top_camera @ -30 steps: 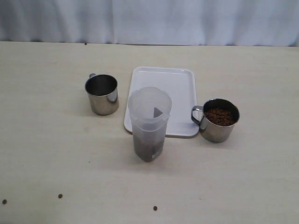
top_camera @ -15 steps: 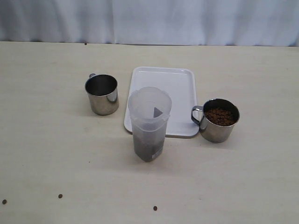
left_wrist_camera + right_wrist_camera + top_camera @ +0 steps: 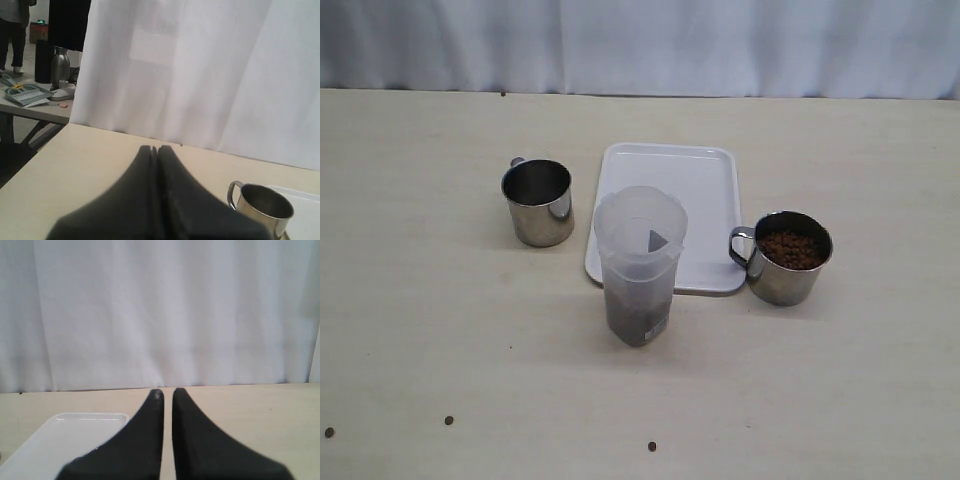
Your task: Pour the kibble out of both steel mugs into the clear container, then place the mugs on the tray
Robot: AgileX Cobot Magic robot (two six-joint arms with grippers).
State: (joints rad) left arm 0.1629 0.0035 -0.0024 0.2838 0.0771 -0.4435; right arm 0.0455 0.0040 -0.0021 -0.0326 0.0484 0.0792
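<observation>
So in the exterior view the clear container (image 3: 640, 265) stands upright in the middle of the frame, with a smooth grey lower part. It sits right at the near edge of the white tray (image 3: 705, 180), which lies flat just above centre with nothing on it.

To the left of the tray, a bit apart from it, is one steel mug (image 3: 538, 203), upright, and it looks empty inside. The other steel mug (image 3: 788, 258) is at the tray's lower right corner, just beside the rim, handle turned toward the tray, and it's full of brown pellets nearly to the brim. Three stray pellets (image 3: 449, 420) lie along the bottom of the frame on the pale table (image 3: 420, 300).

The left gripper (image 3: 156, 148) has its dark jaws pressed together with nothing between them. In its wrist view the empty-looking mug stands on the table out beyond the tips and off to one side, well apart from them, with a corner of the tray next to it.

The right gripper (image 3: 167, 391) is closed too, just a thin slit between the jaws, nothing in them. The tray lies beyond and off to one side of it, no contact. A white curtain (image 3: 160, 315) hangs behind the table.
</observation>
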